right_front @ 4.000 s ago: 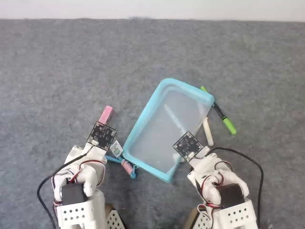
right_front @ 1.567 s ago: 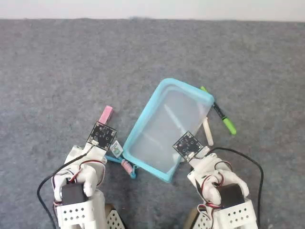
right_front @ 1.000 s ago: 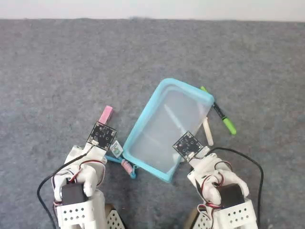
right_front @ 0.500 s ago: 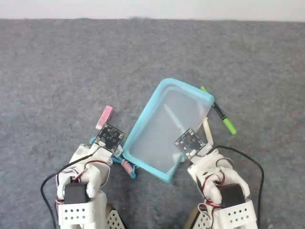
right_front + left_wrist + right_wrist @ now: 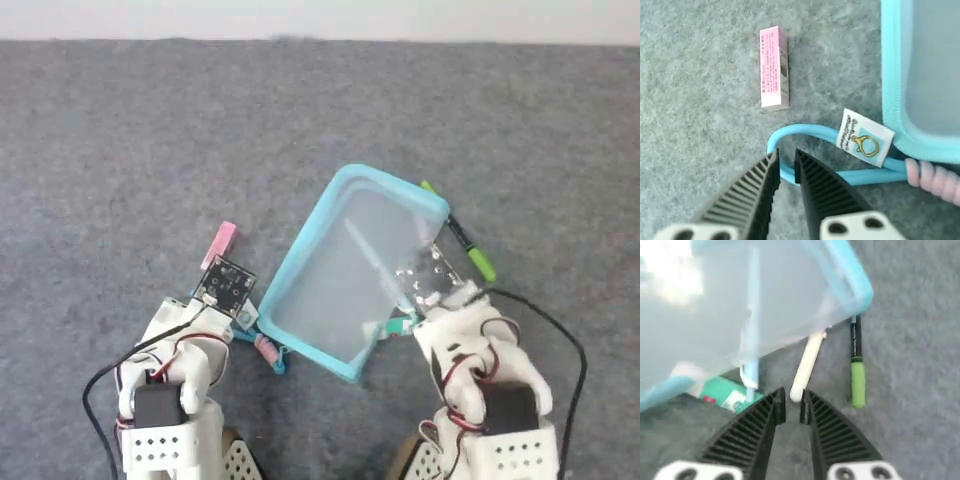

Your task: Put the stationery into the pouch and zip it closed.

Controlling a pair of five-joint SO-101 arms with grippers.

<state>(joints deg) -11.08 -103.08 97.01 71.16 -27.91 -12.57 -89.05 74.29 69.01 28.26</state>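
The translucent pouch (image 5: pixel 355 265) with a light-blue border lies tilted at the table's middle, and a pale blue pen (image 5: pixel 753 315) shows through it. My left gripper (image 5: pixel 786 159) is shut and empty over the pouch's blue loop strap (image 5: pixel 805 134), just short of the pink eraser (image 5: pixel 773 75). My right gripper (image 5: pixel 792 396) is slightly open, its tips at the near end of a cream pen (image 5: pixel 807 362). A green marker (image 5: pixel 856 365) lies beside that pen, along the pouch's right edge (image 5: pixel 462 235). A green eraser (image 5: pixel 726 395) sits at the pouch's near corner.
A white label tag (image 5: pixel 865 142) and a pink coiled charm (image 5: pixel 935 176) hang on the strap by the pouch's near corner. Grey felt covers the table (image 5: pixel 120 150), with open room on the left and at the back.
The right arm has swung right and forward to the cream pen, uncovering the green eraser. The left arm has turned slightly toward the strap. Pouch and pens have not moved.
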